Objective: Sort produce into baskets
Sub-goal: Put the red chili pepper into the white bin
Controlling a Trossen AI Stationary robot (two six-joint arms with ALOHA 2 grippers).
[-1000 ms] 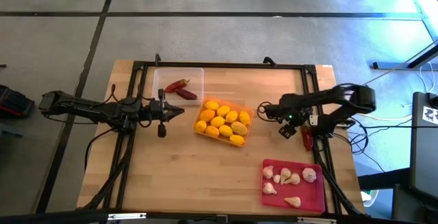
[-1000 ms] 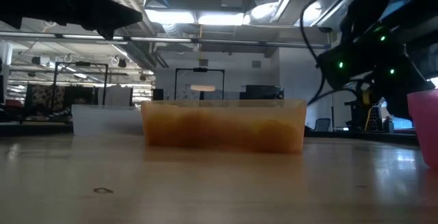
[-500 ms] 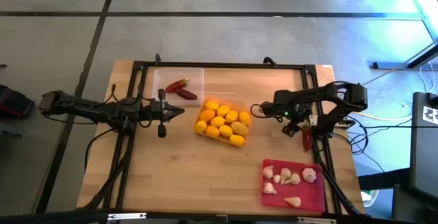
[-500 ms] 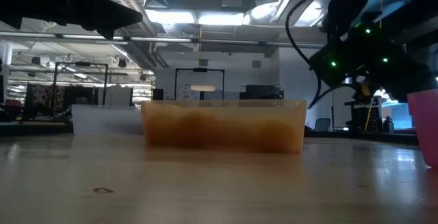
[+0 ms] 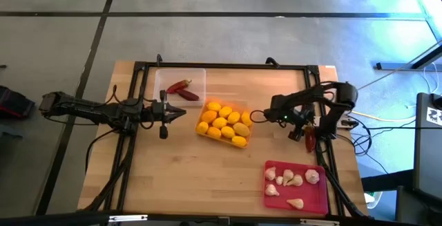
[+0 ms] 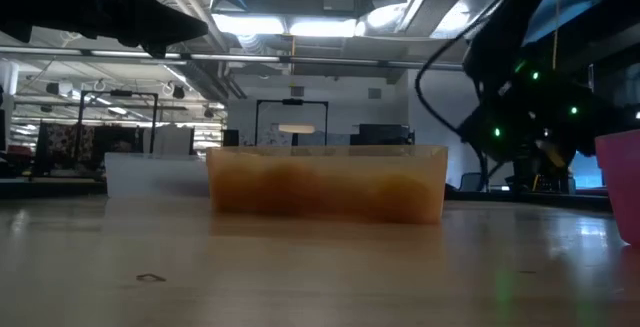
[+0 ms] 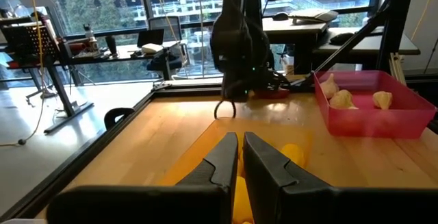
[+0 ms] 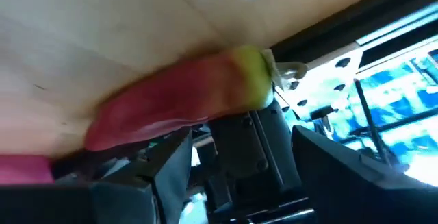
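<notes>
A red chili (image 5: pixel 310 139) with a green stem end lies on the table by the right rail. It fills the right wrist view (image 8: pixel 178 104). My right gripper (image 5: pixel 301 132) slants down just beside it, open, its fingers (image 8: pixel 161 172) standing wide on either side, short of the chili. The clear basket (image 5: pixel 181 84) holds two chilies, the orange one (image 5: pixel 226 124) lemons, the red-pink one (image 5: pixel 295 186) garlic. My left gripper (image 5: pixel 173 112) hovers level between the clear and orange baskets, shut (image 7: pixel 239 157) and holding nothing.
A black metal frame (image 5: pixel 221 66) runs around the table's far, left and right sides, and the chili lies close against its right rail. Bare wood stretches along the near half of the table, left of the red-pink basket.
My right arm has folded inward, and its gripper has tipped further downward and rolled, rising slightly beside the chili by the right rail. The chili has stayed where it was.
</notes>
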